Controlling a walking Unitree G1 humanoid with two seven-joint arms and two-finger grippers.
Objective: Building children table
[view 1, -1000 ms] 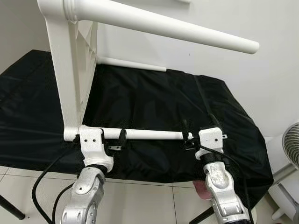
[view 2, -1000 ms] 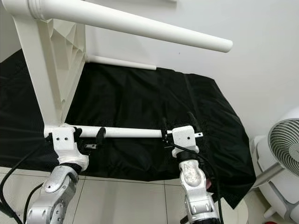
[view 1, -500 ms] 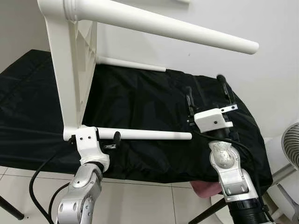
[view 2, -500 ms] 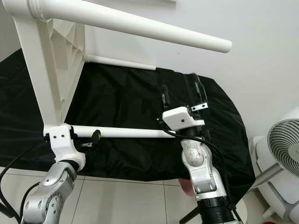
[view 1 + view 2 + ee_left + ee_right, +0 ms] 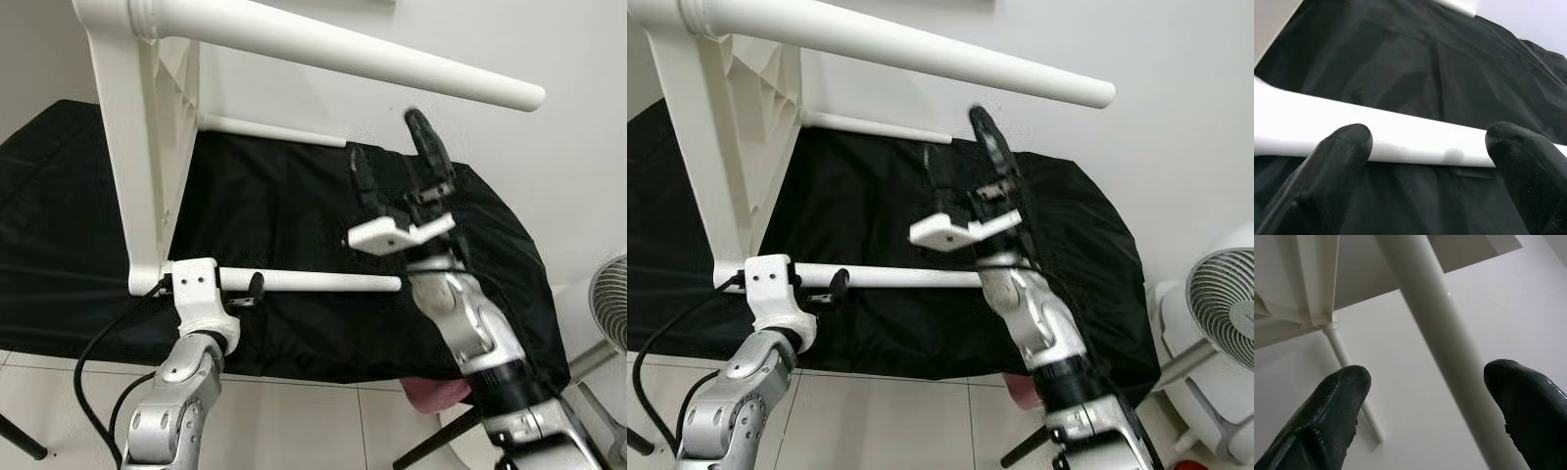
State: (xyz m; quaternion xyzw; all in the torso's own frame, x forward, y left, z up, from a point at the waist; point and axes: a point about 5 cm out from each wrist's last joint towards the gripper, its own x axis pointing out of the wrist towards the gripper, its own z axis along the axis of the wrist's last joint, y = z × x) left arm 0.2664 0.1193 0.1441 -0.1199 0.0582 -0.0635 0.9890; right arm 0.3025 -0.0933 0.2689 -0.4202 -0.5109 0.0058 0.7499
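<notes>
A black cloth covers a low surface against a white wall, with tiled floor at the near edge and a fan at the far right. On the left the table top stands on edge on the cloth, and three legs project rightward from it: an upper leg, a far leg low by the wall, and a near leg. The left gripper is at the near leg close to its joint, its fingers spread apart along the leg rather than clamped on it. To the right, the right gripper is raised above the cloth, fingers apart and empty, pointing up at the upper leg. Three legs look fitted; whether a fourth is on I cannot tell, and the table is not yet stood upright.
</notes>
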